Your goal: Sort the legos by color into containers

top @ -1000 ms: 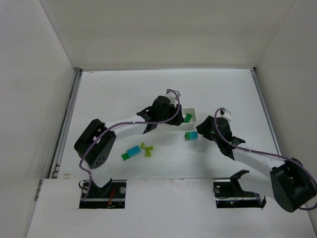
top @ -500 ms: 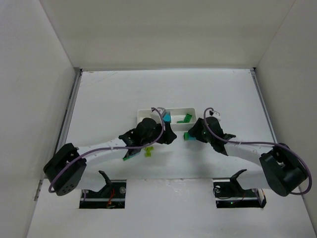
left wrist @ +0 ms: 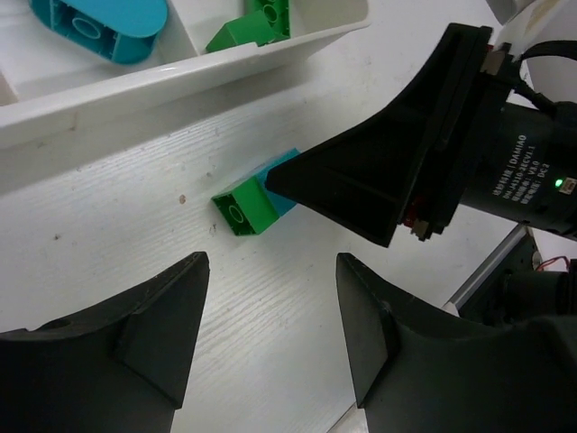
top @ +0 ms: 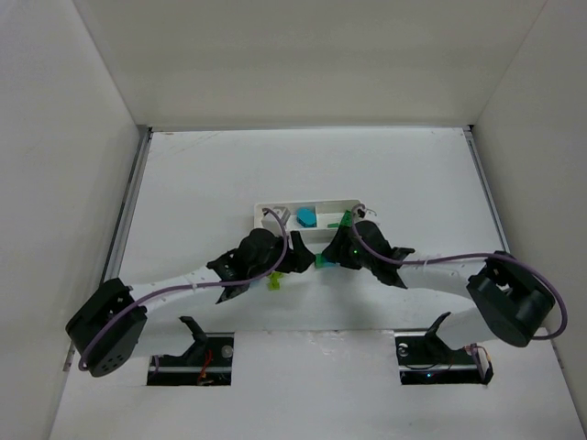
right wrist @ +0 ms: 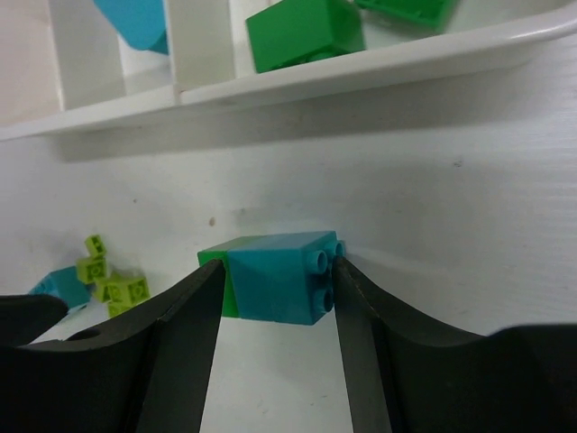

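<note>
A tray [top: 263,210] lies crosswise at mid-surface [top: 202,174], its three compartments side by side. The middle compartment holds a rounded brick [left wrist: 99,20], and the right one holds other bricks [right wrist: 305,32]. Just before the tray's near wall, in front of the right compartment and apart from it, a joined pair of bricks [right wrist: 275,275] lies on the surface between the fingers of the right hand [right wrist: 278,281], which reaches in from the right. The left hand [left wrist: 270,266] sits just left of the pair. Farther left and nearer the arm bases, small loose bricks [right wrist: 113,281] lie clustered, well clear of the tray.
</note>
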Robot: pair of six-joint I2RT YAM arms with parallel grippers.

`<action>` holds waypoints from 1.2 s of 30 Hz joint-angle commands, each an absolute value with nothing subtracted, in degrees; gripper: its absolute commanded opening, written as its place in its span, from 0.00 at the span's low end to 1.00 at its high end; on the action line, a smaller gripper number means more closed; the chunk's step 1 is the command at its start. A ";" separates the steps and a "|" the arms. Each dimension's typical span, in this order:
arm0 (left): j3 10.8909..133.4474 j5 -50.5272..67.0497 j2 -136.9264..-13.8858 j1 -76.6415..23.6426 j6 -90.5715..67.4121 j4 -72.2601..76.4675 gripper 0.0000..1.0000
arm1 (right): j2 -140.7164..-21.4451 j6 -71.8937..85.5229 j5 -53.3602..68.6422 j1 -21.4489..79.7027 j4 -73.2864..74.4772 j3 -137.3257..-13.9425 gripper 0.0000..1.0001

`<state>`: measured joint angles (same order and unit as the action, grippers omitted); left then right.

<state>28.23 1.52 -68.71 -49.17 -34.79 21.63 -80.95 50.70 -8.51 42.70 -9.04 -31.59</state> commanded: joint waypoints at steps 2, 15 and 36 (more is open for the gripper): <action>25.41 0.70 -65.49 -49.17 -36.13 24.87 0.57 | -78.23 52.64 -5.72 43.64 -12.57 -33.93 0.57; 25.40 -10.98 -70.74 -55.33 -18.55 29.61 0.67 | -66.80 50.45 -1.77 35.03 -11.51 -27.69 0.65; 25.14 6.86 -57.04 -40.47 -37.18 25.14 0.63 | -77.59 9.08 -13.52 52.77 8.78 -43.85 0.80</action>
<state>23.29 4.23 -57.95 -40.77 -35.75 25.58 -74.59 20.38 -8.51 50.59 4.62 -40.53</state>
